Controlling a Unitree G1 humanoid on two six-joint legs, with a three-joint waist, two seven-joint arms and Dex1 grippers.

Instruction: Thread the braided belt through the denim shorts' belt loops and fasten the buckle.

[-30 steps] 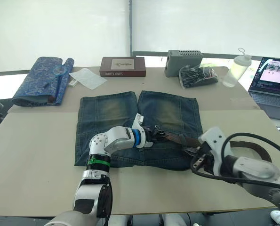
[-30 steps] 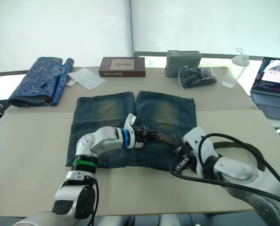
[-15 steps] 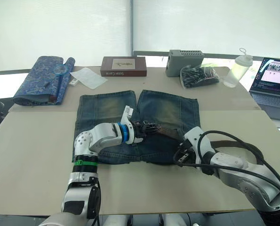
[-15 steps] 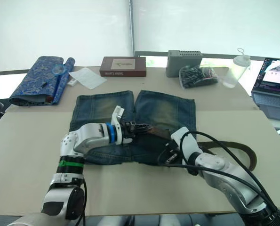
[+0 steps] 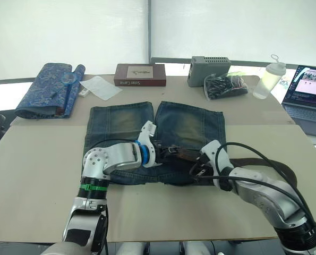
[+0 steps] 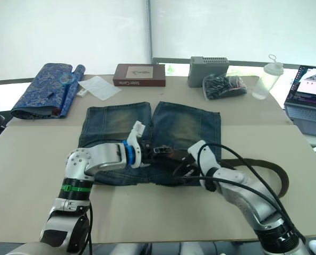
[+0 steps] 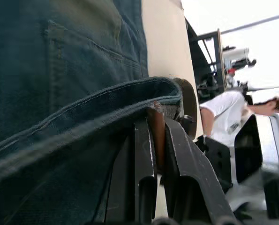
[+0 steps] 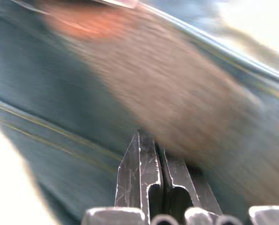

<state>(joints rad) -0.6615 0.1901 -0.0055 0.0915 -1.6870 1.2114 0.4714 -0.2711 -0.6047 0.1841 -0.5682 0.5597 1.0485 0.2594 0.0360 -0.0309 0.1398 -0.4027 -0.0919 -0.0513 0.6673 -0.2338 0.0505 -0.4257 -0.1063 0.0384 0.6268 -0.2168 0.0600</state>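
Note:
The denim shorts (image 5: 120, 125) lie flat mid-table, waistband toward me. The braided belt (image 5: 264, 159) runs from the waistband out to the right and loops back on the table. My left gripper (image 5: 162, 154) rests on the waistband; in the left wrist view its fingers (image 7: 144, 159) are shut on the brown belt (image 7: 156, 133) beneath a fold of denim (image 7: 130, 101). My right gripper (image 5: 195, 169) sits a little to the right on the waistband, its fingers (image 8: 144, 159) shut, tips against the belt (image 8: 177, 103). I cannot tell the belt loops apart.
Along the far edge of the table (image 5: 41, 170) lie a blue patterned rolled cloth (image 5: 49, 90), a white sheet (image 5: 98, 86), a brown book (image 5: 139, 75), a grey box (image 5: 208, 70), a bag of dark items (image 5: 225, 85) and a clear bottle (image 5: 266, 82). A laptop (image 5: 309, 93) stands far right.
My right gripper has slid left along the waistband toward the left gripper. The left gripper keeps its hold on the belt at about the same spot. The camera has shifted slightly.

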